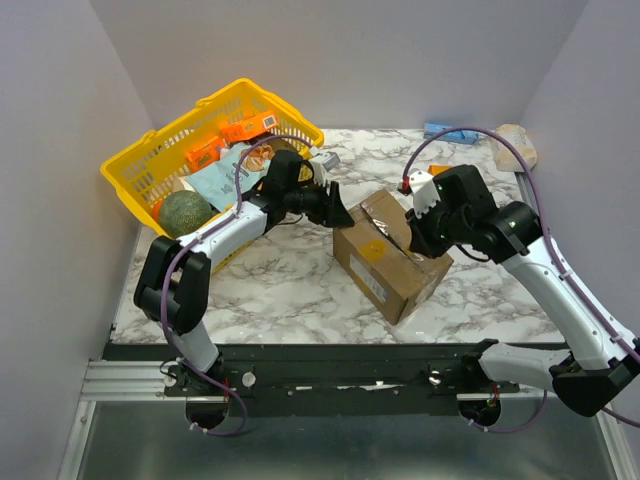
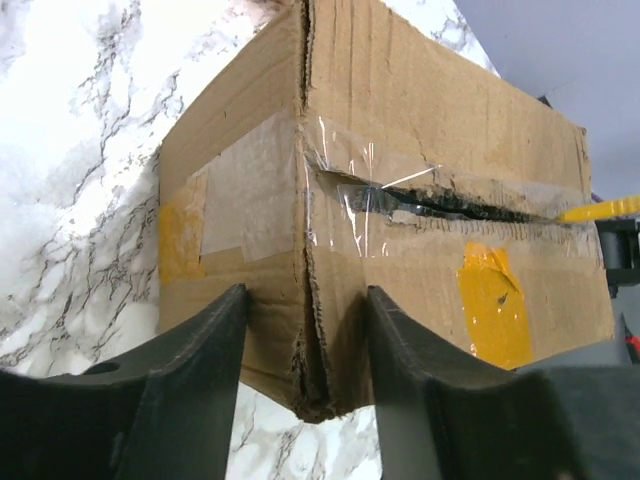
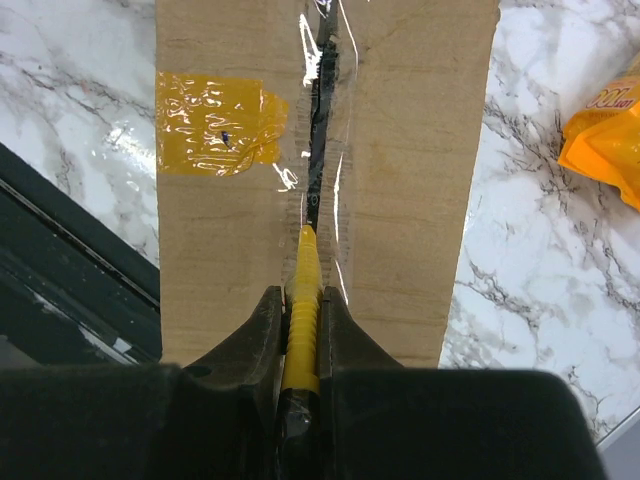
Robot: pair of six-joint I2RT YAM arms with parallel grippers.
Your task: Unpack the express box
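Slitting stage: express box corner straddled by wide left claw; yellow cutter pinched in right claw, seated in tape seam; steady draw along seam judged next.

white marble table between plain pale lilac walls.

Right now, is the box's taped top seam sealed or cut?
Partly cut, flaps down: the express box shows a dark slit along its taped seam, with the yellow tool at its end.
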